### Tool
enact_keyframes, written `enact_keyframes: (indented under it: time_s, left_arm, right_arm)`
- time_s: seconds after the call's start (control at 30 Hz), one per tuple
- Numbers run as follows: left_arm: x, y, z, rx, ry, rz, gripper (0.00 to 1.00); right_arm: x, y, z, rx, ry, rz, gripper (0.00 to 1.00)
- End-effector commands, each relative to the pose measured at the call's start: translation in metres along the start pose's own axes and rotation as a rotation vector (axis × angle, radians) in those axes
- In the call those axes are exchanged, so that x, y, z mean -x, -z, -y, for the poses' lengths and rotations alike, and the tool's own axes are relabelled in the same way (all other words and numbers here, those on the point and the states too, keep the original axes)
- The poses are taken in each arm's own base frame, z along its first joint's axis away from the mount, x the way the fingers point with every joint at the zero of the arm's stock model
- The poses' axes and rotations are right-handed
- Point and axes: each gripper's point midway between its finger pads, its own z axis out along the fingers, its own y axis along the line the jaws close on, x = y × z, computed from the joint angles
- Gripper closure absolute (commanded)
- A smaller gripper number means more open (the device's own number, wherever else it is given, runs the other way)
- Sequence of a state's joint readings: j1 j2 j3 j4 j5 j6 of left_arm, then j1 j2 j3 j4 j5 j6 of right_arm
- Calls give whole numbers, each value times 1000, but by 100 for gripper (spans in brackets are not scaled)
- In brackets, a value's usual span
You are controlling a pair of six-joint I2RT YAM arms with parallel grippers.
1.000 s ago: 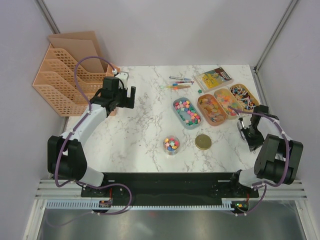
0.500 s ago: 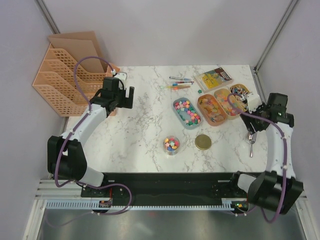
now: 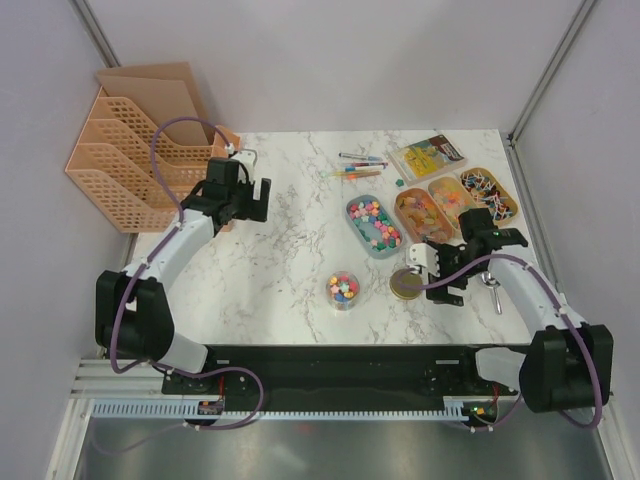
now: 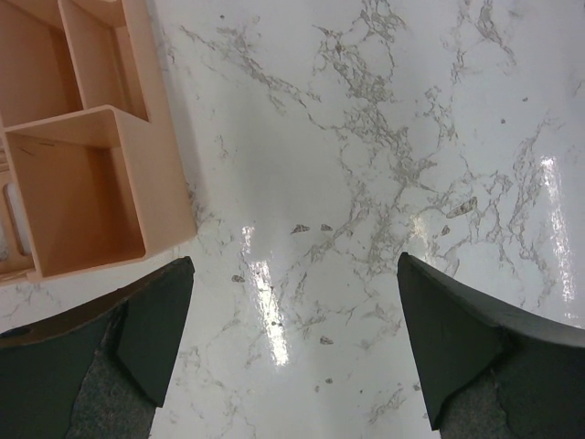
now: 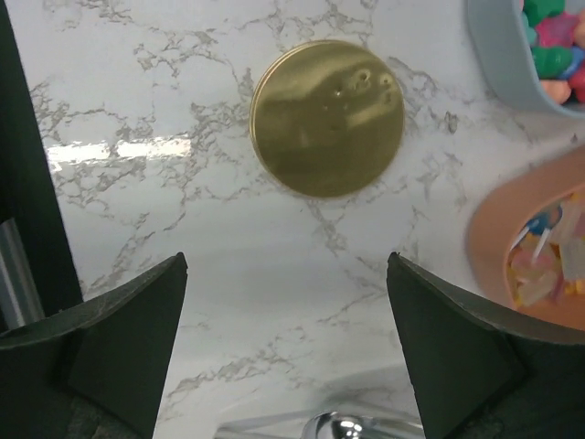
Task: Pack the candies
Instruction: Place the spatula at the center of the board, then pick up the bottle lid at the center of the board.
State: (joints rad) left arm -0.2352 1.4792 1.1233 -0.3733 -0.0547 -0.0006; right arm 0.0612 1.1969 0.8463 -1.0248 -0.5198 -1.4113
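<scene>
Marble table (image 3: 290, 270): jar (image 3: 343, 304) part-filled with candies (image 3: 343, 288), gold lid (image 5: 327, 117) off beside it, blue tray (image 5: 498, 64) loaded. Right gripper (image 5: 285, 274) spread empty above lid; left gripper (image 4: 294, 265) likewise, over bare marble.

Lab cell, grey panel walls (image 3: 350, 60), marble table (image 3: 290, 260)

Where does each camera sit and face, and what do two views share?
Top external: above and behind both arms, looking down at the table; arms show whole.
Left wrist: on the wrist, down at marble and orange rack; left tool open.
Right wrist: down at the gold lid; right tool open.
Shared: top and right wrist both show the lid.
</scene>
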Motion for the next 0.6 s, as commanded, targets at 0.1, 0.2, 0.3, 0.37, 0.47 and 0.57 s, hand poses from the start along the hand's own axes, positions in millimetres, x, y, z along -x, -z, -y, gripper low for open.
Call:
enact_keyframes:
  time_s: [0.1,0.2,0.3,0.37,0.47,0.57]
  left_arm:
    - [-11,0,4,-35,4,-29,0]
    - [-18,-5,6,-37,4,-52,0]
    - [-22,-8,6,-37,2,-64,0]
    - [-23,-10,3,-24,3,-69,0]
    - [-25,-12,0,-9,-28,-75,0]
    - [-27,-14,-2,-3,-33,-82,0]
  right_arm:
    - [21,-41,27,-6,220,75,4]
    - [24,-59,35,17,225,80,4]
    - [23,-73,34,71,241,71,2]
    - [20,-82,32,110,242,58,2]
    - [20,-87,34,122,250,57,2]
    - [19,-90,36,132,256,55,2]
